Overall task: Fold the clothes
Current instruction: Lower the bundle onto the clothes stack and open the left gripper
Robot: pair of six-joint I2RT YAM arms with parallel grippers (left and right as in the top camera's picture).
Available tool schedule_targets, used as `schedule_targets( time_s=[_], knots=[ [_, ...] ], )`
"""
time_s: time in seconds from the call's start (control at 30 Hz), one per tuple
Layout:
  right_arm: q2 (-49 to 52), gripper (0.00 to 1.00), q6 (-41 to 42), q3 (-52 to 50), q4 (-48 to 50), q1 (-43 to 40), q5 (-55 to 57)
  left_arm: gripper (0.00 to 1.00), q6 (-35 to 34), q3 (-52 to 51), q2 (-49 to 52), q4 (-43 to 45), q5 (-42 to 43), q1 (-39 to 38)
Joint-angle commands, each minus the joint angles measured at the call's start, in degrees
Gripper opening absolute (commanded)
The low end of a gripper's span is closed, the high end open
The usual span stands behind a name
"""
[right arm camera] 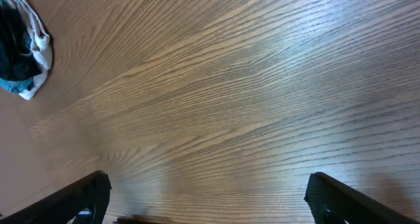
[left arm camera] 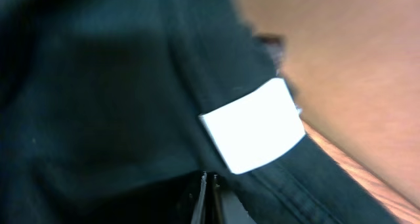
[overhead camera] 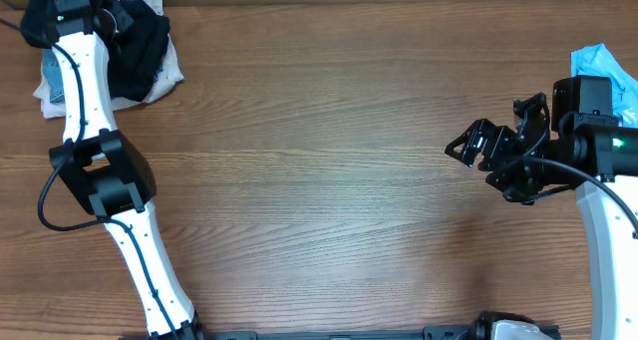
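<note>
We saw a wooden desk filling most of the overhead view, and its middle was bare. The left arm reached to the far left corner, and the right arm stood at the right edge. The pile of clothes lay in that far left corner, with dark fabric on top and white cloth under it. A blue garment lay at the far right edge, just behind the right arm, well apart from the pile. The black T-shirt filled almost the whole left wrist view, very near to the camera and a little blurred. The left gripper was in the pile; its jaws were pressed together and they pinched the T-shirt's fabric. The right gripper hung over bare wood with its jaws wide apart, and it held nothing. A white label sat on the T-shirt's collar, just above the left gripper.
</note>
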Motion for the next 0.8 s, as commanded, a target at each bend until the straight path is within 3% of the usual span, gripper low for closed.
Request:
schedule_targets(
  time_s=[0.0, 0.07, 0.3, 0.57, 0.77],
  knots=[
    [0.0, 1.00, -0.4, 0.0, 0.2, -0.1, 0.3, 0.11, 2.5, 2.3, -8.9, 1.5, -0.3, -0.3],
    [0.0, 1.00, -0.4, 0.0, 0.2, -0.1, 0.2, 0.15, 3.5, 2.3, -10.3, 2.6, -1.8, -0.3],
    [0.0, 1.00, -0.5, 0.0, -0.5, -0.1, 0.2, 0.14, 8.9, 2.3, -9.8, 5.9, -5.8, 0.9],
    [0.0, 1.00, -0.5, 0.0, -0.5, -0.1, 0.2, 0.11, 12.0, 2.2, -4.8, 10.0, -7.5, 3.7],
    [0.0, 1.00, -0.5, 0.0, -0.5, -0.1, 0.2, 0.14, 12.5, 2.3, 0.5, 11.3, -11.2, 5.2]
  ],
)
